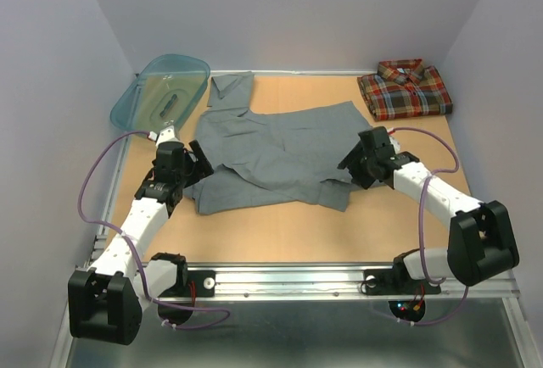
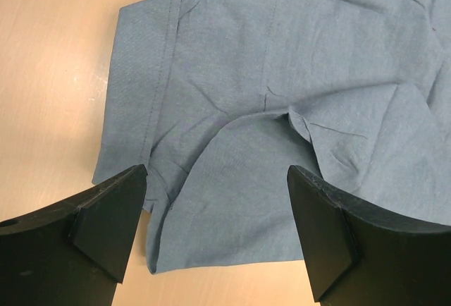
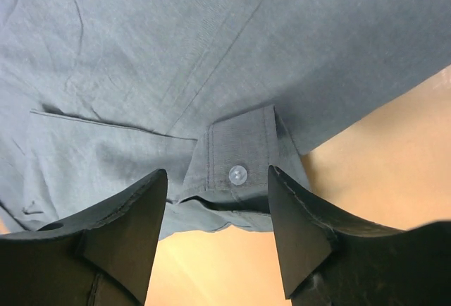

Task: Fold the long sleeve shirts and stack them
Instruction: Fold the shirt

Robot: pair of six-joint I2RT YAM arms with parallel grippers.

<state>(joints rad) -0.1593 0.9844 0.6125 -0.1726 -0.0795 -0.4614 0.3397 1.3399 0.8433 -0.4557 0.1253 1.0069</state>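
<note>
Top external: fixed, high and behind the arm bases, facing forward and down. It is far enough back to take in the whole table (image 1: 254, 236), the teal basin (image 1: 161, 92), the plaid shirt (image 1: 405, 90) and the grey shirt (image 1: 271, 143).

Left wrist: on the left gripper (image 2: 217, 179), looking steeply down, close, at a corner of the grey shirt and bare tabletop.

Right wrist: on the right gripper (image 3: 217, 175), closer and lower, facing a buttoned cuff (image 3: 239, 161).

Shared: grey shirt in all three views; the wrist views take opposite sides of it.

spread shirt (image 1: 271, 152): middle of table (image 1: 280, 232) | left gripper (image 1: 199, 165): over its left edge | right gripper (image 1: 349, 164): over its right cuff (image 3: 243, 158) | folded shirt (image 1: 404, 90): far right corner | basin (image 1: 127, 107): far left corner, behind left gripper
</note>
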